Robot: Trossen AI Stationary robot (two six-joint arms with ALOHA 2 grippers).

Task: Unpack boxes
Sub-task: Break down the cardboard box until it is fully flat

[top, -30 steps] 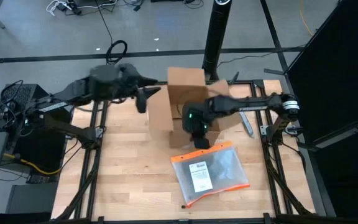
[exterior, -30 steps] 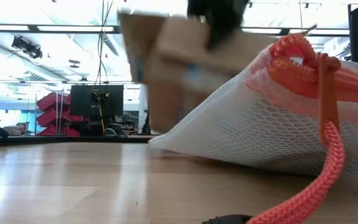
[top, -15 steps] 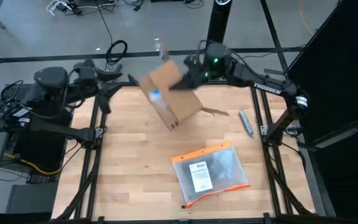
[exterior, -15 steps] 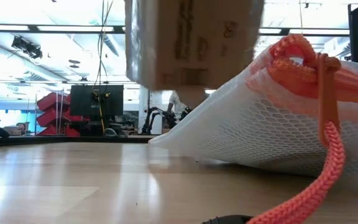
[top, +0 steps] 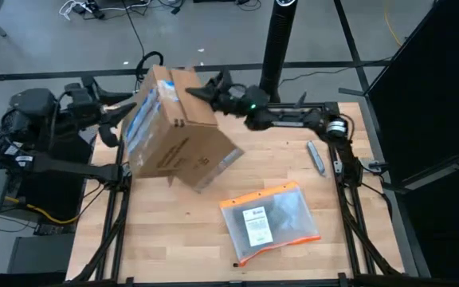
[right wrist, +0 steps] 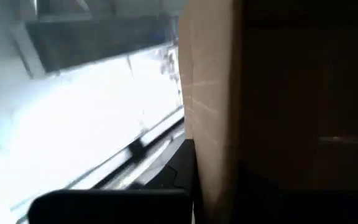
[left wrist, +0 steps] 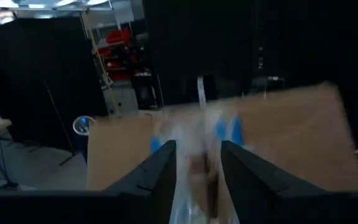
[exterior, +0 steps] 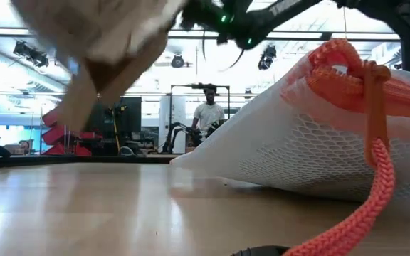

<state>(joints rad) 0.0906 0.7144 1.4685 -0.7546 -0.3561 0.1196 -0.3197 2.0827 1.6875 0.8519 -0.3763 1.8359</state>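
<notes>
The brown cardboard box (top: 178,131) hangs tilted in the air over the table's far left part, its white-and-blue label facing left. The low view shows it blurred (exterior: 98,43), well above the wood. My right gripper (top: 207,88) reaches in from the right and is shut at the box's far upper corner. My left gripper (top: 118,121) is open beside the box's left face. In its wrist view the fingers (left wrist: 160,168) frame the label (left wrist: 197,134). My right gripper holds the box by a cardboard edge at its far upper corner (top: 200,99), coming level from the table's right. The wrist view shows that panel edge-on (right wrist: 210,124); one finger shows beside it, the other is hidden behind it. The box is lifted clear and tilted. My left gripper stands at the box's left face; I cannot tell whether it touches.
A flat clear pouch with an orange edge (top: 271,219) lies on the near right part of the table, with its orange cord close in the low view (exterior: 376,178). A grey pen-like tool (top: 315,158) lies by the right edge. A person (exterior: 208,114) stands far behind.
My right gripper rose from the box by the pouch, carried it up toward the far edge, then swung it toward the table's left. The box came clear of the table, turned and tipped. My left arm drew back toward the left edge.
</notes>
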